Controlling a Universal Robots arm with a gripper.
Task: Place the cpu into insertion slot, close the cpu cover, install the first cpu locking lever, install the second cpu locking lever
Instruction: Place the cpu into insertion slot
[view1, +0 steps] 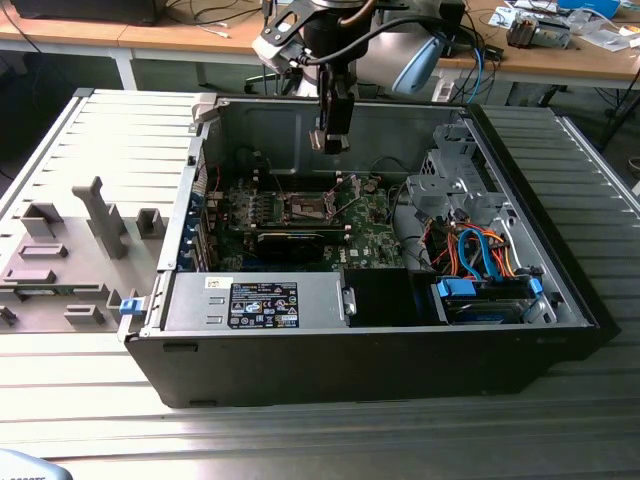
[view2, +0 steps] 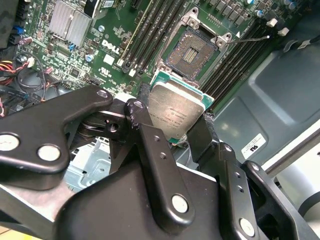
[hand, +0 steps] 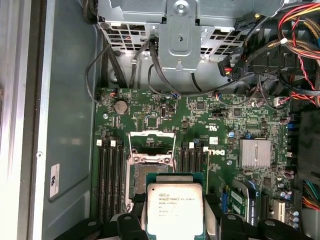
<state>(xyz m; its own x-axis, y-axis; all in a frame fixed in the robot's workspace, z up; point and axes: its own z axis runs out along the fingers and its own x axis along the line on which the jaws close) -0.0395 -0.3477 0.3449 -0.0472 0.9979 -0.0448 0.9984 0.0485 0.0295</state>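
My gripper (view1: 330, 138) hangs inside the open computer case, a little above the green board. It is shut on the cpu (view2: 175, 111), a silvery square chip pinched by its edges between the two black fingers (view2: 150, 142). In the first wrist view the cpu (hand: 175, 207) covers part of the insertion slot (hand: 142, 172). The slot's brownish contact field (view2: 192, 50) lies bare just beyond the chip. The cpu cover (hand: 152, 142) stands swung up at the slot's far end. A thin lever wire (view2: 252, 38) sticks out beside the slot.
Rows of black memory slots (hand: 110, 175) flank the socket on both sides. A finned heat sink (hand: 255, 152) and a metal drive cage (hand: 182, 30) with cables are nearby. The case wall (view1: 250, 125), the power supply (view1: 260, 300) and a long black card (view1: 290, 240) surround the board.
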